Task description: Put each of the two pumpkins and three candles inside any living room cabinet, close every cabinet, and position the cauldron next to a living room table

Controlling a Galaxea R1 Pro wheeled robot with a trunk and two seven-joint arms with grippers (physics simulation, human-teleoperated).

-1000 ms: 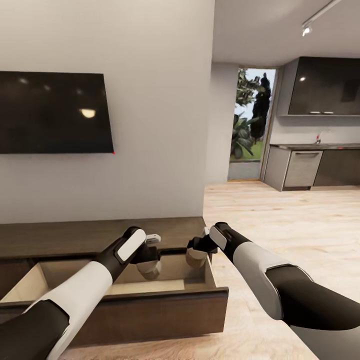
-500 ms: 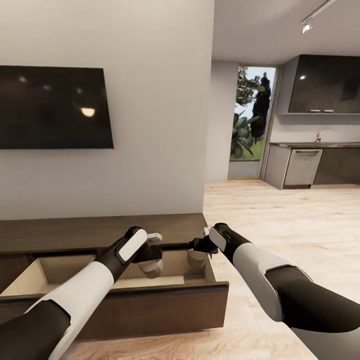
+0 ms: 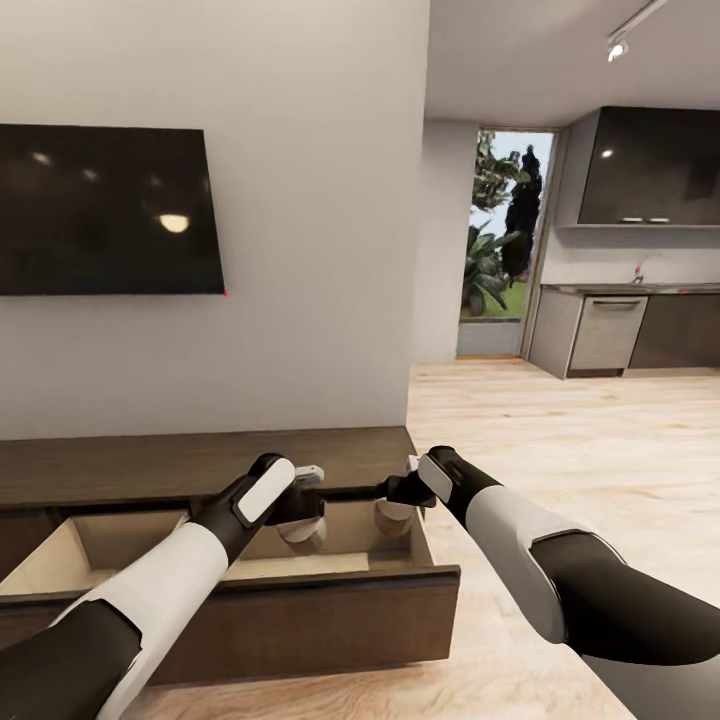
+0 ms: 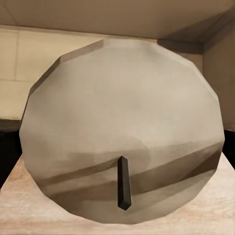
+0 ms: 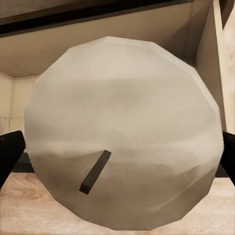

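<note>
Pale grey wall (image 3: 320, 200) with a dark television (image 3: 105, 210) mounted on it. Light wood-plank floor (image 3: 560, 430) running right. Glazed doorway (image 3: 500, 250) onto greenery. Dark grey kitchen units (image 3: 650, 170), steel dishwasher (image 3: 607, 335). Track spotlight (image 3: 618, 45) on the ceiling.

A black television (image 3: 105, 210) hangs on the pale wall (image 3: 310, 200). Light wood flooring (image 3: 560, 440) runs back to a glass door (image 3: 500, 245) with greenery outside. Beyond stand dark grey kitchen cabinets (image 3: 650, 170), a steel dishwasher (image 3: 607, 335) and a ceiling track light (image 3: 620, 45).
</note>
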